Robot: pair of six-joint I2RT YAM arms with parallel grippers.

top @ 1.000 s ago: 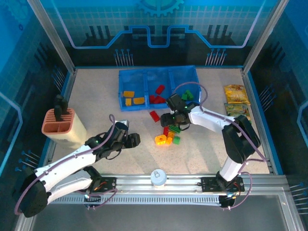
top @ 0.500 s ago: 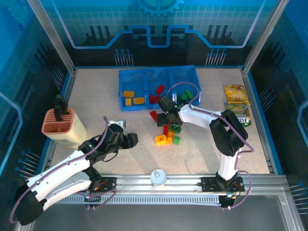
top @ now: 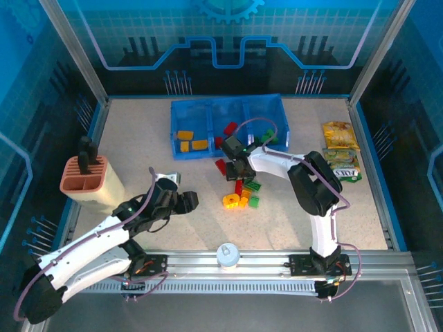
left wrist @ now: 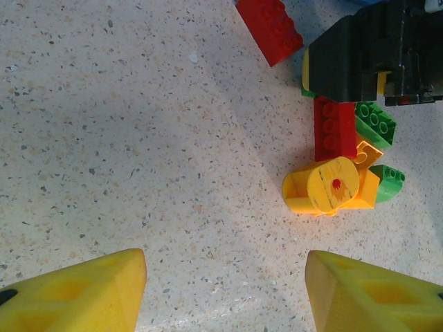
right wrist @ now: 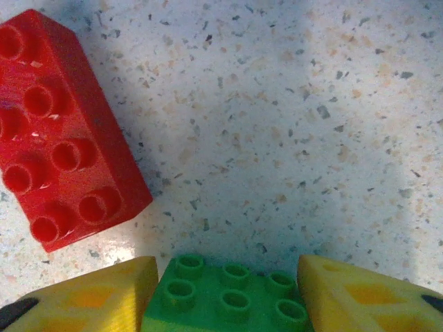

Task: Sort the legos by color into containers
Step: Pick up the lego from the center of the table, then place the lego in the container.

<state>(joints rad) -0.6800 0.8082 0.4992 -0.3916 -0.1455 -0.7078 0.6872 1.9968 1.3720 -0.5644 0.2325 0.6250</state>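
The right gripper (right wrist: 227,271) was closing on a green brick (right wrist: 228,304) lying on the worktop (right wrist: 311,124), near a red brick (right wrist: 62,131) and just in front of the blue tray (top: 228,102). The left gripper (left wrist: 225,266) stood partly open, holding nothing, near the loose pile of bricks (left wrist: 339,173).

Speckled table (top: 138,131) bears blue tray (top: 208,104), loose legos (top: 239,200), snack packets (top: 339,145), terracotta holder (top: 86,181)
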